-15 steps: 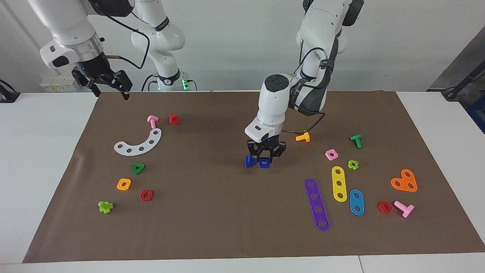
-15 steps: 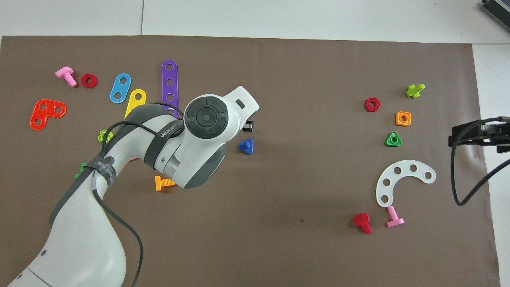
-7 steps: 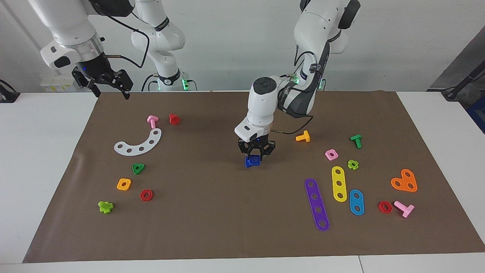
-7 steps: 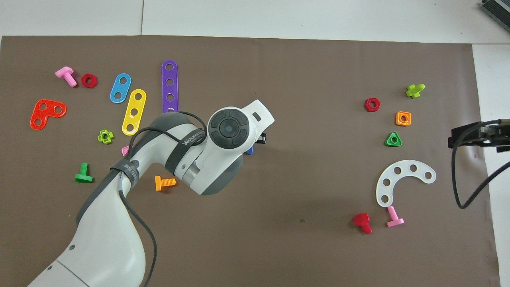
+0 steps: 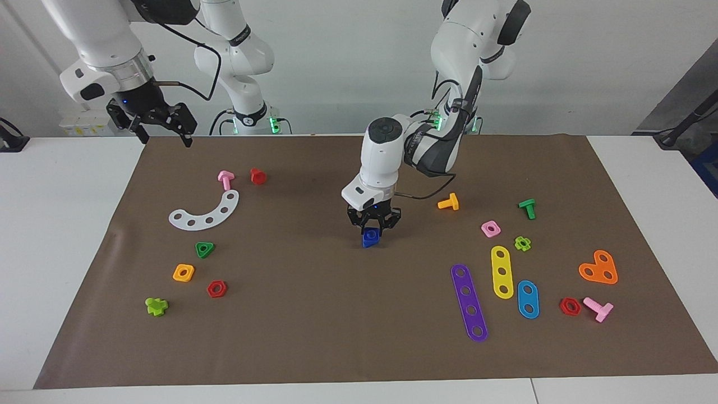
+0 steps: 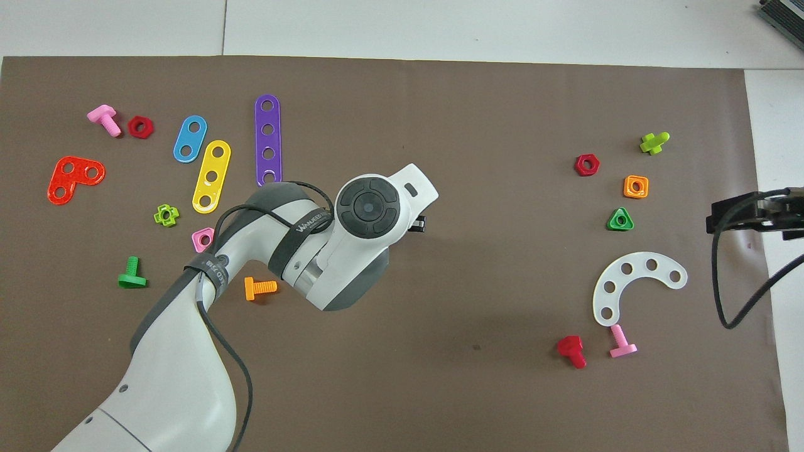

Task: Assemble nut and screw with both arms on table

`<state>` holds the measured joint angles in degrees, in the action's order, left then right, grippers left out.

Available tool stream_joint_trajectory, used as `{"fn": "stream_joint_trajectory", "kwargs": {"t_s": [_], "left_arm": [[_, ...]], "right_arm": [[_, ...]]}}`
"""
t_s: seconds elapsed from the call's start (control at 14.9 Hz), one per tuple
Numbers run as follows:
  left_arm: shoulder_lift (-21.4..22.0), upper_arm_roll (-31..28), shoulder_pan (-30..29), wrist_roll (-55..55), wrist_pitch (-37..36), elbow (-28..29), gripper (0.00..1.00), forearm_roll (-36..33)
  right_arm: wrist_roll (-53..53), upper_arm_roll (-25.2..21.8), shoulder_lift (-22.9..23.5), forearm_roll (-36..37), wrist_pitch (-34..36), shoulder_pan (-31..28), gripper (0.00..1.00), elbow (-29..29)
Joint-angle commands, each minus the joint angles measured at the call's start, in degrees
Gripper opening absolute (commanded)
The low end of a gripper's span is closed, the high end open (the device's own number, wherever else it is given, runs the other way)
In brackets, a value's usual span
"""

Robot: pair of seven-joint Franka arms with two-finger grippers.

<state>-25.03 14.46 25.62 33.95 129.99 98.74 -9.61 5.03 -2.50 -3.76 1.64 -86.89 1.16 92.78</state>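
My left gripper (image 5: 371, 228) is shut on the dark blue square nut (image 5: 372, 232) and holds it low over the dark blue screw (image 5: 367, 242). The screw stands on the middle of the brown mat (image 5: 314, 320). The nut sits right on top of the screw; I cannot tell whether they touch. In the overhead view the left arm's wrist hides both, and only a black bit of the left gripper (image 6: 416, 221) shows. My right gripper (image 5: 162, 133) waits open and empty in the air over the mat's edge at the right arm's end; it also shows in the overhead view (image 6: 750, 216).
An orange screw (image 5: 449, 202) and a pink square nut (image 5: 490, 228) lie toward the left arm's end, with purple (image 5: 469, 302), yellow and blue strips. A white curved strip (image 5: 205, 212), a green triangular nut (image 5: 205, 249), an orange square nut (image 5: 183, 272) and a red screw (image 5: 258, 176) lie toward the right arm's end.
My left gripper has carried the blue nut sideways toward the right arm's end, from beside the blue screw to right over it. The right arm has not moved.
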Motion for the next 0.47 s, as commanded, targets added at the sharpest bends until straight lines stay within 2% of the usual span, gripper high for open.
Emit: {"fn": "stream_joint_trajectory", "kwargs": {"t_s": [0.0, 0.4], "left_arm": [[0.0, -0.5, 0.4, 0.8, -1.6, 0.8, 0.00, 0.7], [1.5, -0.5, 0.3, 2.3, -3.5, 0.2, 0.00, 1.1]], "right_arm": [[-1.7, 0.3, -0.3, -0.4, 0.6, -0.8, 1.00, 0.2], [-1.9, 0.3, -0.3, -0.4, 0.4, -0.9, 1.00, 0.1]]}}
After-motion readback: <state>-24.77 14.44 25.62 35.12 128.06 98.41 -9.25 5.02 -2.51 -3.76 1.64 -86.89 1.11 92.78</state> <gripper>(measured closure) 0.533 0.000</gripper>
